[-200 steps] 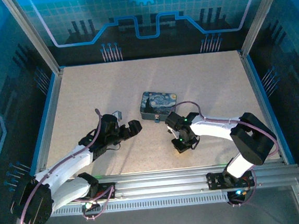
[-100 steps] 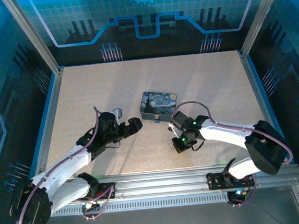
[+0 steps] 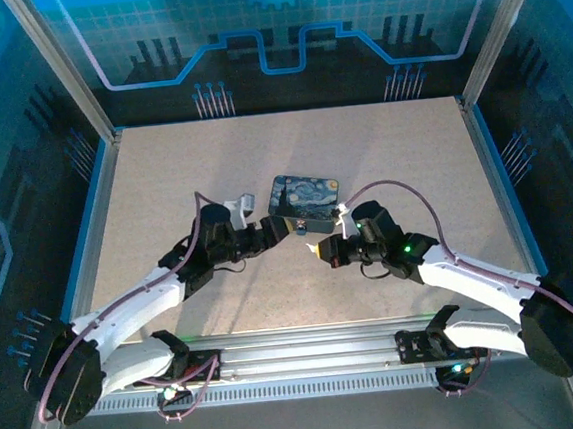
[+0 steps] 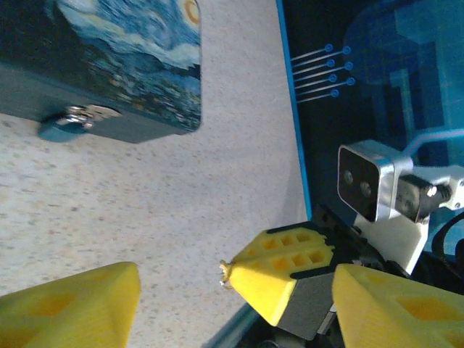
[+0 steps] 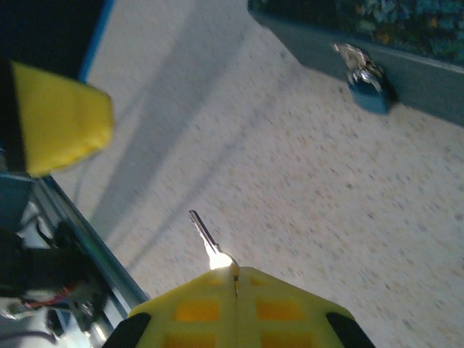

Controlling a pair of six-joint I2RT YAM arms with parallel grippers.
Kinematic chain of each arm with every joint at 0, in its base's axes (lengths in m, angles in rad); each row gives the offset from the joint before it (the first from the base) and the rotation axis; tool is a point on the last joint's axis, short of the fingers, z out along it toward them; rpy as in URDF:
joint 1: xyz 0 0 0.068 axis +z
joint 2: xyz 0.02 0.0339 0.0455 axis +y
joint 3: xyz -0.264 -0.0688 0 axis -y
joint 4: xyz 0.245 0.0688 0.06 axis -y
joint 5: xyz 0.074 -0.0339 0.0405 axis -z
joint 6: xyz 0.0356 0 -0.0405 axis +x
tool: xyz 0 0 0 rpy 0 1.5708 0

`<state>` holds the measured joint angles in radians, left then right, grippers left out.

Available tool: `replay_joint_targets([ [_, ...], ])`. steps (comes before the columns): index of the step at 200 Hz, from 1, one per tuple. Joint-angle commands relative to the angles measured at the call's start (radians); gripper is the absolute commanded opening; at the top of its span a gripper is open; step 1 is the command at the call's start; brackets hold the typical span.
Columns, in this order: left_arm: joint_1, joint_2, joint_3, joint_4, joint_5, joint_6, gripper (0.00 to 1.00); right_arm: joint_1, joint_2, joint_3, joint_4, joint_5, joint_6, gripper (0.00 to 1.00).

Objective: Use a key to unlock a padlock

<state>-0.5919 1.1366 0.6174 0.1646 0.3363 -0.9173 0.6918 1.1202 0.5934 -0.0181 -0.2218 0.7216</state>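
The small blue padlock hangs from the hasp on the front wall of the starry-night tin. My right gripper is shut on the head of the slim silver key, whose blade points left, toward my left gripper. My left gripper stands open just left of the padlock, holding nothing. In the left wrist view the right gripper's yellow fingers face it, with the key's tip poking out.
The tin lies flat mid-table, behind both grippers. The blue table edge and the metal front rail border the speckled table. One yellow left finger shows at the left of the right wrist view.
Both arms have reached forward to the tin's front. The right gripper swung up from near the front rail with the key. The left gripper moved right, and its jaws narrowed somewhat.
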Motion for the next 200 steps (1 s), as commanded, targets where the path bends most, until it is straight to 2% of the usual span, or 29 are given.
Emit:
replay_joint_targets([
  [1, -0.04, 0.045, 0.047, 0.077, 0.026, -0.017, 0.67, -0.009, 0.0, -0.009, 0.174, -0.045, 0.125, 0.0],
  [40, -0.077, 0.111, 0.071, 0.115, 0.012, -0.019, 0.58, -0.008, 0.003, 0.003, 0.198, -0.061, 0.162, 0.0],
  [94, -0.085, 0.135, 0.084, 0.134, -0.012, -0.02, 0.39, -0.008, -0.004, -0.011, 0.188, -0.081, 0.168, 0.0],
  [145, -0.085, 0.134, 0.088, 0.123, -0.024, -0.013, 0.13, -0.009, -0.026, -0.036, 0.196, -0.081, 0.171, 0.0],
  [171, -0.086, 0.124, 0.097, 0.106, -0.02, 0.006, 0.0, -0.03, -0.038, -0.054, 0.236, -0.15, 0.154, 0.02],
  [200, -0.085, 0.107, 0.102, 0.099, -0.011, 0.029, 0.0, -0.085, -0.042, -0.081, 0.281, -0.251, 0.153, 0.07],
])
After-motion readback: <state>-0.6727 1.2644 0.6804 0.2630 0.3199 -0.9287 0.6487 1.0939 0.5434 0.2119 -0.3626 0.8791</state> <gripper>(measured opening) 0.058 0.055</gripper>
